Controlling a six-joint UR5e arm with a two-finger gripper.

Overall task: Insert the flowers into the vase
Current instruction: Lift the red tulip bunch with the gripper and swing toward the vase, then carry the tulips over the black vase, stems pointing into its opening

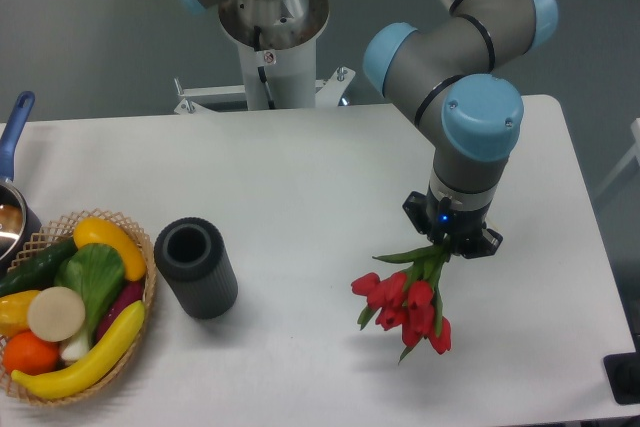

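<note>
The basket [140, 342] of fruit and vegetables sits nearest, at the left. Just beside it stands the vase [195, 267], with nothing in it yet. Well to the right, the gripper [450, 245] holds the flowers [408, 309] tight by their stems, heads hanging down over the surface [320, 177]. They must go across and in.

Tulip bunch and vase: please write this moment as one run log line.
phase: carrying | gripper: shut on tulip bunch, buds pointing down | vase: upright beside basket, mouth empty | insertion: not done
</note>
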